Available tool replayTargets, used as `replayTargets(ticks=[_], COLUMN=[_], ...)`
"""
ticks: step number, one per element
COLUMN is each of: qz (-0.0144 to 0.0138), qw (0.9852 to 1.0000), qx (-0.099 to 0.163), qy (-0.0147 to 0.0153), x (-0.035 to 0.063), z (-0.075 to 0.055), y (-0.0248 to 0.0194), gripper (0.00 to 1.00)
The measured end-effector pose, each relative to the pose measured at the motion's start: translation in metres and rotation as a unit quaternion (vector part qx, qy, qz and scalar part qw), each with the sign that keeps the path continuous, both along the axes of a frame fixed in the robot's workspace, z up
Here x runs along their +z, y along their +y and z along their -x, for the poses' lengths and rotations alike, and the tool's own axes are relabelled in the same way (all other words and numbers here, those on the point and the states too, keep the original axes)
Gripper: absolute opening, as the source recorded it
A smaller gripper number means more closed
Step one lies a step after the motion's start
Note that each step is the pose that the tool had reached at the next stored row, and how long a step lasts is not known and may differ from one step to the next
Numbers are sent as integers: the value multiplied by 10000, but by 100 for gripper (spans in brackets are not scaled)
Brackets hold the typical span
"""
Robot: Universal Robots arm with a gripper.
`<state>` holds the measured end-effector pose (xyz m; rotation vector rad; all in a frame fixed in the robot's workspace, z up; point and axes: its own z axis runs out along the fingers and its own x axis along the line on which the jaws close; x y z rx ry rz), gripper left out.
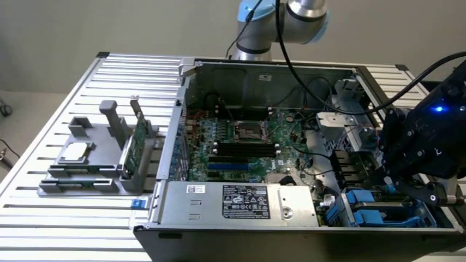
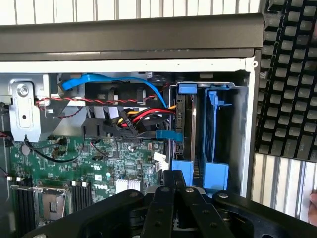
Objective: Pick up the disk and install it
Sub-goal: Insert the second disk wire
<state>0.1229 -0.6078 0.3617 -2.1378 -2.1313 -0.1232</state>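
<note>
Lying open on a slatted metal table point(image 1: 65, 218), the computer case point(image 1: 262, 65) holds a green motherboard point(image 1: 240, 144) with a square processor socket point(image 1: 246, 130) at its middle, black memory slots below it, and a silver power supply point(image 1: 244, 203) with a white label along the near edge. At the exterior view's right, the drive cage point(image 1: 386, 210) carries the disk point(image 2: 185, 131), which stands on edge in a slot of the cage in its blue carrier, a blue tab at each end; beside it, in the next slot, sits a second blue carrier point(image 2: 217, 134).

The gripper point(image 2: 172, 186) hangs directly over the drive cage, its black fingers drawn tight together with their tips meeting just at the nearer blue tab of the disk; nothing is seen clamped between them. In the exterior view the black wrist housing point(image 1: 426, 139) with a lit blue lamp crowds the case's corner, and a thick black cable point(image 1: 320, 82) sweeps across the open case from the arm above.

Red, yellow and black wires point(image 2: 136, 119) and a blue data cable point(image 2: 114, 82) run close beside the cage. Outside the case, at the exterior view's left, a grey fixture point(image 1: 95, 164) holds a small silver chip point(image 1: 77, 152) lying flat and a thin green circuit card point(image 1: 137, 144) standing upright.
</note>
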Motion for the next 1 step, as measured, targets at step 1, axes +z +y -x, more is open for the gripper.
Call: replayTargets(ticks=[1], qz=[0], qw=[10000], qx=[0], qy=[0], x=[0], z=[0], y=[0], gripper=[11])
